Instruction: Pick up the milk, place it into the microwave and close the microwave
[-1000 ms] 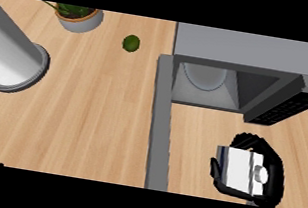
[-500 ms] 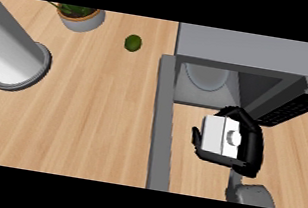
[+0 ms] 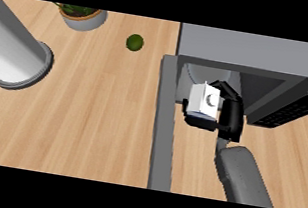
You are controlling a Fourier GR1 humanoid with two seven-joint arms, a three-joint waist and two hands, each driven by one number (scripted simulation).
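Observation:
My right hand (image 3: 229,114) is shut on a white milk carton (image 3: 204,100), its black fingers curled round the carton's sides. Hand and carton hang just in front of the open mouth of the grey microwave (image 3: 259,53), above the inner side of its door. The microwave door (image 3: 165,123) is swung open and shows as a long grey strip running toward me. The white turntable (image 3: 194,74) inside is partly visible behind the carton. My grey right forearm (image 3: 243,176) comes in from the lower edge. My left hand does not show.
A tall grey cylinder (image 3: 5,49) on a round base stands at the left. A potted plant (image 3: 81,14) sits at the back, with a small green fruit (image 3: 135,42) beside it. Wooden counter (image 3: 86,125) spreads between cylinder and door.
My right hand has carried the milk carton away from me and slightly left, from the counter at the right of the door up to the microwave's opening. More forearm shows now.

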